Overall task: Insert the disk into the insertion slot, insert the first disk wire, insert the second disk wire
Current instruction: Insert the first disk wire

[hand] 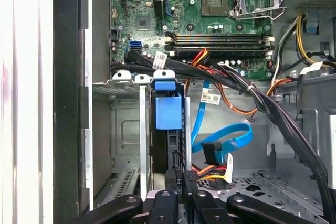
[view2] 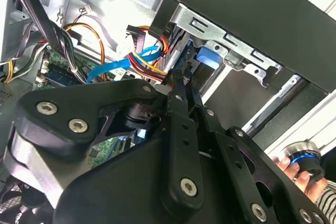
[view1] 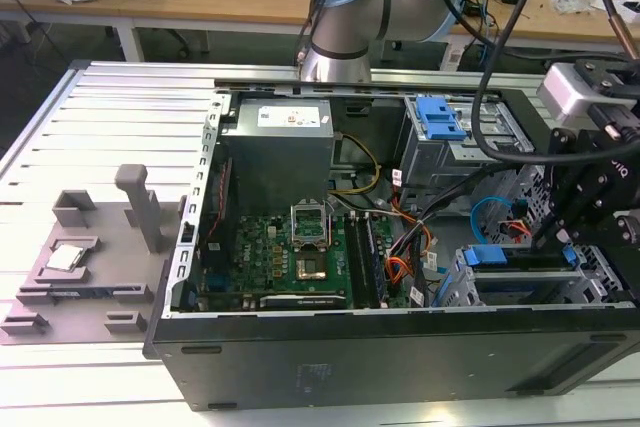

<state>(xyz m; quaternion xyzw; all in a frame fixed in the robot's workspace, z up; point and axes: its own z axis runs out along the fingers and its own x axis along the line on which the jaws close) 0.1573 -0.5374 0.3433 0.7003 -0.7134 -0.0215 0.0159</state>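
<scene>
The disk (hand: 168, 113) sits in the insertion slot (hand: 126, 129), mostly hidden.

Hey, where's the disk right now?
The disk sits in the insertion slot at the exterior view's lower right; in the first wrist view a blue cable curls beside it.

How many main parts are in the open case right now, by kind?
Disk: 1
Drive bays: 2, the insertion slot and the taller bay
Power supply: 1
Motherboard: 1
Total: 5
</scene>
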